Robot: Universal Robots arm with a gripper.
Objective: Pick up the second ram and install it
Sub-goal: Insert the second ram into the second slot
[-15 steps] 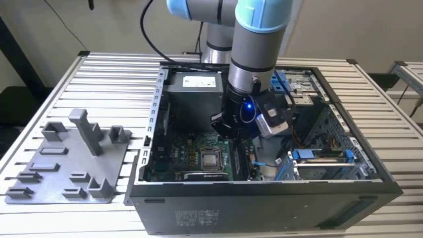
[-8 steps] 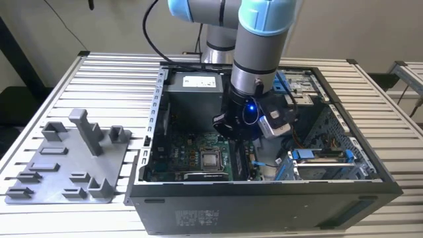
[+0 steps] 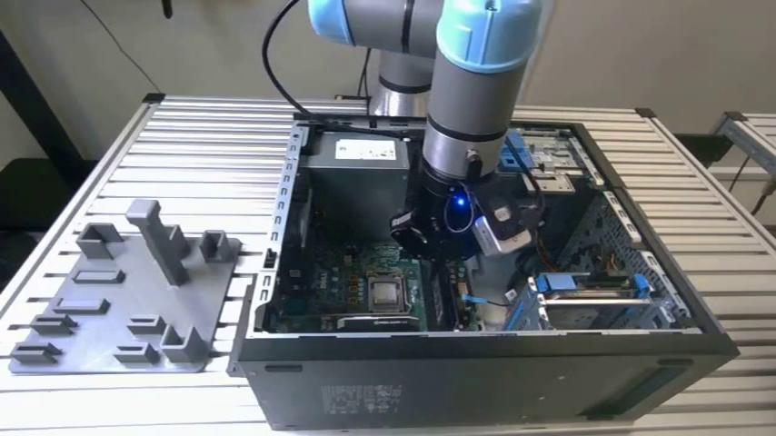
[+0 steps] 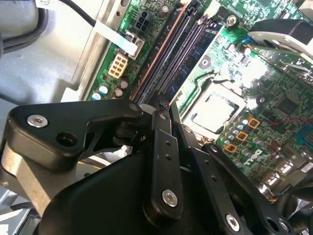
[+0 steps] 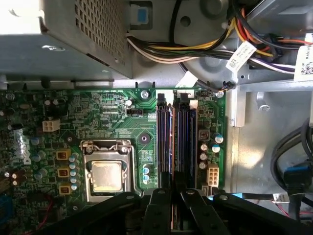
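I see the second ram, a long narrow dark green-black memory stick (image 5: 165,144), seated upright in the black motherboard slots (image 5: 182,142), directly ahead of my black pincer (image 5: 172,196). The pincer's fingers (image 4: 164,142) are nearly together above the slots, gripping the memory stick, inside the open black computer case (image 3: 485,372) on the slatted metal counter (image 3: 194,145).

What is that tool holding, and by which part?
A memory stick, seated in the memory slots, by its top edge.

Ribbed metal work table (image 3: 206,145) set against a plain pale wall (image 3: 218,45).
A second slatted table (image 3: 754,136) stands at the exterior view's right; lighting is even.
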